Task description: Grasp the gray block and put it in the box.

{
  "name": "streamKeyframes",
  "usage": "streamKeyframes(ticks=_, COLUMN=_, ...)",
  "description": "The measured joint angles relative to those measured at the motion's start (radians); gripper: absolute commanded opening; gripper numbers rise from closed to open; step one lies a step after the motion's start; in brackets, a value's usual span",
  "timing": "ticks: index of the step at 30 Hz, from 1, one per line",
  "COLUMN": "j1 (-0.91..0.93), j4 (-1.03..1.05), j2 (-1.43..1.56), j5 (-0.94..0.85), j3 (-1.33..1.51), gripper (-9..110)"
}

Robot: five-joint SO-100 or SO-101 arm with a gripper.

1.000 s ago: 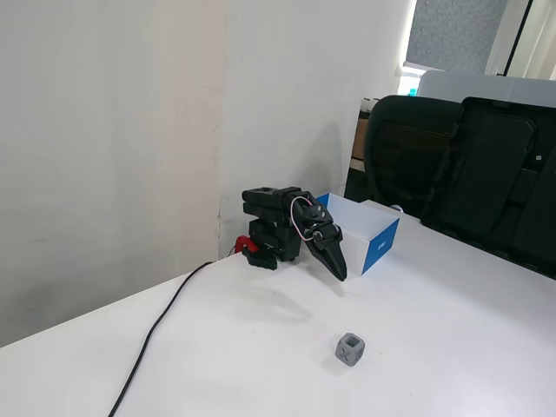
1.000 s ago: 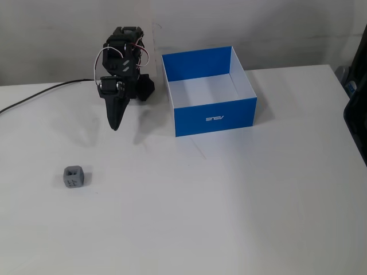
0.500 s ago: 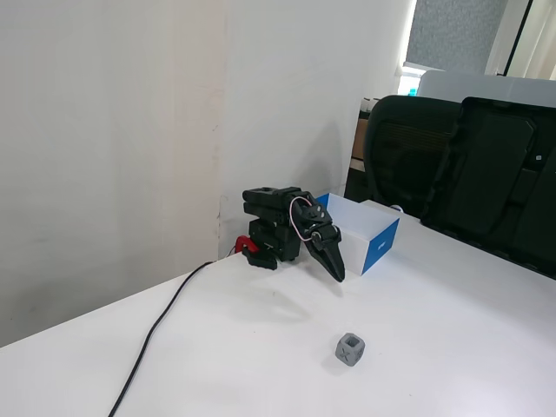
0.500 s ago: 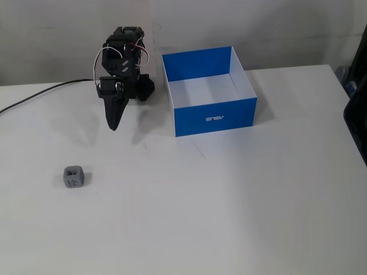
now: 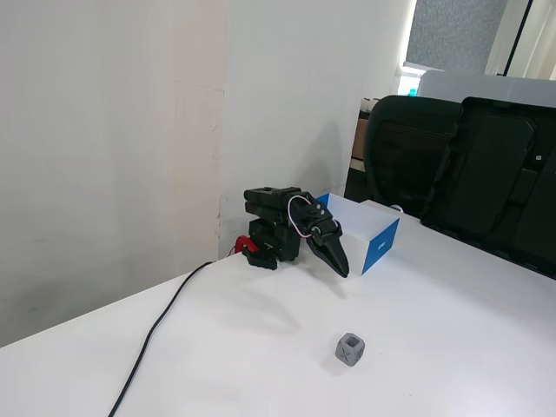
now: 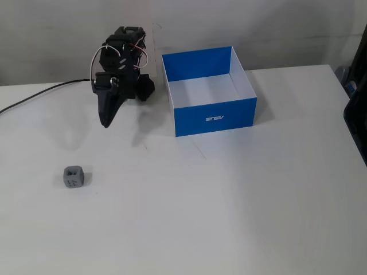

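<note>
- Looking first at a fixed view from the side: we are seeing the gripper (image 5: 342, 271) hanging above the white table (image 5: 452, 321), tips pointing down and toward the camera, with the arm folded back near its base by the wall.
- Its jaws are reading as one dark wedge here, pressed together with nothing between them.
- The gray block (image 5: 349, 349) is sitting alone on the table, nearer the camera than the gripper and well apart from it.
- The box (image 5: 369, 234) is standing behind the arm, its blue panel facing us; a black cable (image 5: 161, 323) is trailing off toward the lower left.
- Turning to a fixed view from above: we are finding the gripper (image 6: 105, 122) left of the box (image 6: 214, 117), fingers together and empty, aimed down the picture.
- The gray block (image 6: 73, 177) is lying below and a little left of the tip, free on the table (image 6: 229, 206), well apart from the box, whose interior is showing bare.
- We are judging the step in hand as the approach: no contact yet, the grasp not yet begun.
- The next move is calling for reaching out over the block, spreading the fingers wide enough to straddle it, squaring them to two opposite faces, then lowering around it.
</note>
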Motion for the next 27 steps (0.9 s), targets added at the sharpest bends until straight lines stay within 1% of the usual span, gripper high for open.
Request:
streamKeyframes(ticks=4, j1=0.003, j4=-0.051, j2=0.000, j5=-0.008, j3=0.000, gripper=1)
streamKeyframes(ticks=7, j1=-0.015, j4=-0.101, j2=0.000, j5=-0.029, j3=0.000, gripper=9)
streamKeyframes(ticks=12, j1=-0.078, j4=-0.176, j2=0.000, j5=-0.037, j3=0.000, gripper=13)
streamKeyframes(ticks=17, j1=-0.104, j4=-0.173, j2=0.000, j5=-0.037, j3=0.000, gripper=12)
streamKeyframes(ticks=21, j1=-0.158, j4=-0.147, j2=0.000, j5=-0.084, j3=0.000, gripper=13)
streamKeyframes(ticks=24, j1=-0.216, j4=-0.141, j2=0.000, j5=-0.098, j3=0.000, gripper=11)
streamKeyframes(ticks=27, j1=-0.255, j4=-0.087, j2=0.000, j5=-0.110, j3=-0.014, gripper=11)
